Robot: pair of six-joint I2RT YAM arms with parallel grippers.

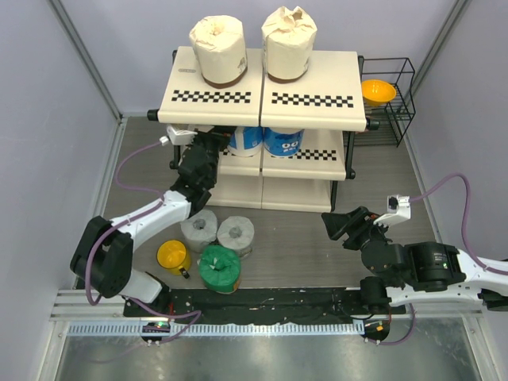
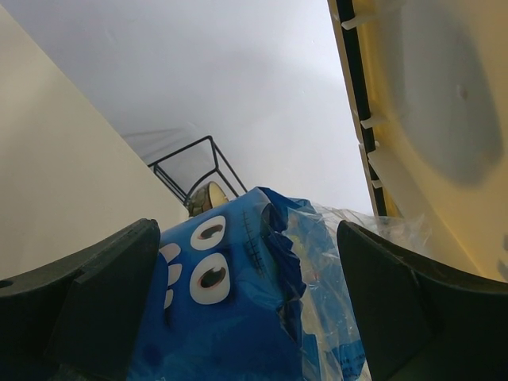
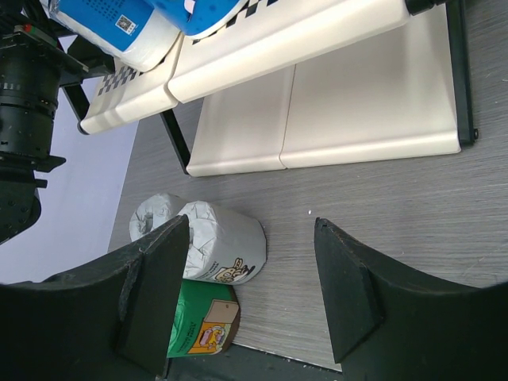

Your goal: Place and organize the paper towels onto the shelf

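The shelf (image 1: 317, 87) stands at the back, with two cream rolls (image 1: 218, 49) (image 1: 289, 43) on its top board. Two blue-and-white rolls (image 1: 248, 141) (image 1: 283, 143) sit on the middle board. My left gripper (image 1: 213, 149) reaches into the middle tier. In the left wrist view its jaws stand wide apart on either side of the left blue roll (image 2: 230, 302), so it is open. Two grey rolls (image 1: 198, 228) (image 1: 236, 233) and the green roll (image 1: 219, 267) stand on the floor. My right gripper (image 1: 335, 225) is open and empty, well above the floor (image 3: 252, 262).
A yellow mug (image 1: 173, 255) stands left of the green roll. A black wire rack (image 1: 397, 95) holding an orange bowl (image 1: 378, 91) is right of the shelf. The shelf's bottom board (image 3: 317, 119) lies ahead of my right gripper. Grey walls close in on both sides.
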